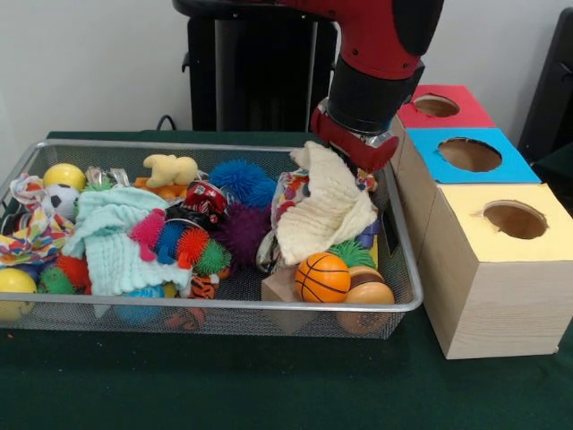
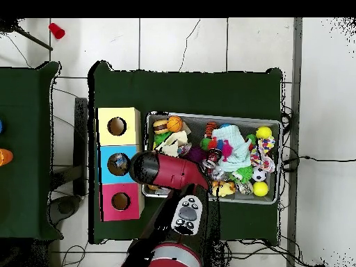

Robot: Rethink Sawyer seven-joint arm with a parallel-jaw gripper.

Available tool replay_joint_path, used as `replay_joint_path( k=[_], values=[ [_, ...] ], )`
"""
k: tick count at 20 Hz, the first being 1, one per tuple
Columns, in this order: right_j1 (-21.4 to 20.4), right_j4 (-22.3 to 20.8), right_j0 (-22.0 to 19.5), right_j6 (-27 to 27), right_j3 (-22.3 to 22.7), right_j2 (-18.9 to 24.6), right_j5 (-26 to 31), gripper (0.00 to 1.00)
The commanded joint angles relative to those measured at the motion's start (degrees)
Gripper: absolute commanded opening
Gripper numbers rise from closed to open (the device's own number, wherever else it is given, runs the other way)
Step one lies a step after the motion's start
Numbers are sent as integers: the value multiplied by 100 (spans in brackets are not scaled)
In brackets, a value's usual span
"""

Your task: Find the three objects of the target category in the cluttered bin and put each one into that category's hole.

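Searching step: claw (image 1: pixel 355 154) sits low in the bin (image 1: pixel 215 305) by a cream cloth (image 1: pixel 327 210); open/shut can't tell. No bottle seen; next, lift cloth aside.

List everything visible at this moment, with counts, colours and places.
Wire mesh bin: one, silver, on the green table.
Boxes: three, pale wood, in a row beside the bin; red top with the hole, blue top, yellow top.
Cream knitted cloth: one, hanging below the arm at the bin's box end.
Mint knitted cloth: one, at the other end of the bin.
Spiky balls: several; blue, purple, orange, green.
Toy basketball: one, orange, front corner.
Yellow balls: two, far end of the bin.
Soccer ball: one, white and black.
Clear bottles: none plainly visible.
Arm: red and black, over the bin; gripper hidden by the cloth.
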Motion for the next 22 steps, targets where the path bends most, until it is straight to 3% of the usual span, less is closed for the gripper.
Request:
replay_joint_path(
  k=[1, 6, 7, 15, 18, 22],
  values=[
    [124, 414, -2, 1021, 264, 703, -172, 0],
    [255, 197, 29, 814, 77, 424, -125, 0],
    [261, 186, 16, 808, 100, 416, -154, 100],
    [185, 128, 251, 939, 243, 228, -182, 100],
    [55, 67, 289, 879, 104, -8, 234, 100],
    [-448, -81, 457, 723, 161, -366, 935, 100]
  ],
)
